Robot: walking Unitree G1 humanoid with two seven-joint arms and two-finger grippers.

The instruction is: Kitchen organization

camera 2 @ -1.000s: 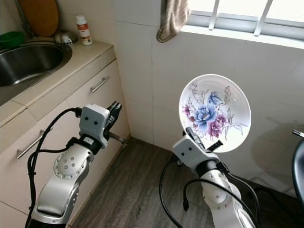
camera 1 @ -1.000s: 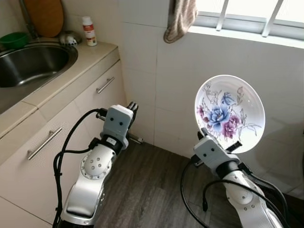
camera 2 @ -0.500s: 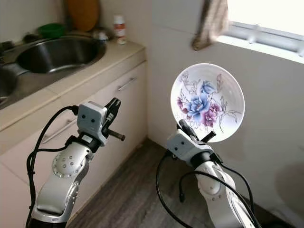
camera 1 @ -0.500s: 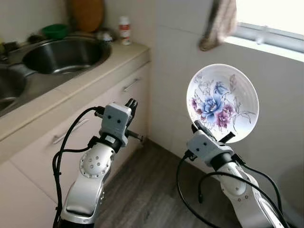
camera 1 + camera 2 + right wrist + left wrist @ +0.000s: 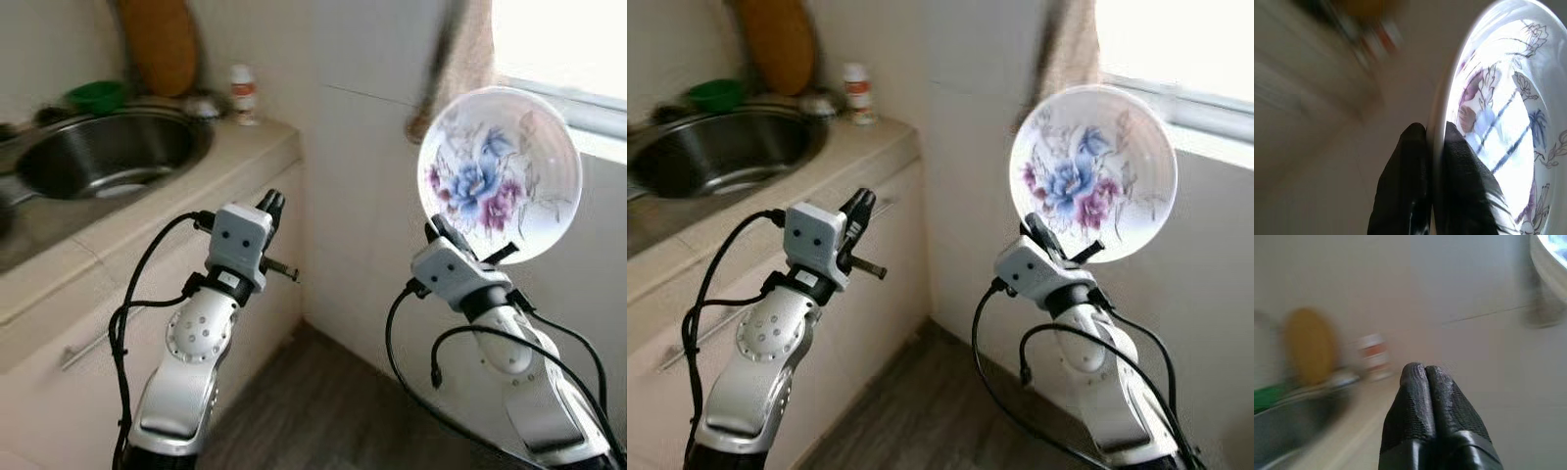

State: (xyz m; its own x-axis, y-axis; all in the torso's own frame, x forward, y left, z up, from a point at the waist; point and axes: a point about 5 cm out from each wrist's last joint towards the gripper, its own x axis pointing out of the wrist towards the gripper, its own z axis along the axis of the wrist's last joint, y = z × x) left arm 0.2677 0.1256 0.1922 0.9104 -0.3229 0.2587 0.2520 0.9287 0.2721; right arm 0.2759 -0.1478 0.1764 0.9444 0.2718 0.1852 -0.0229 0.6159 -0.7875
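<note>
Two grippers up: my right gripper (image 5: pixel 1430 139) pinches the floral plate (image 5: pixel 499 173) by its rim, upright at right near the window; left gripper (image 5: pixel 1425 377) clenched, empty, beside the counter (image 5: pixel 186 186).

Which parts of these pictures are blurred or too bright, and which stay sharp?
Left eye view: the window is washed out white, and the steel sink is slightly smeared. Left wrist view: the shut left gripper is sharp, and the background is streaked. Right wrist view: the right gripper pinches the rim of the glaring white flowered plate; the background is smeared.
</note>
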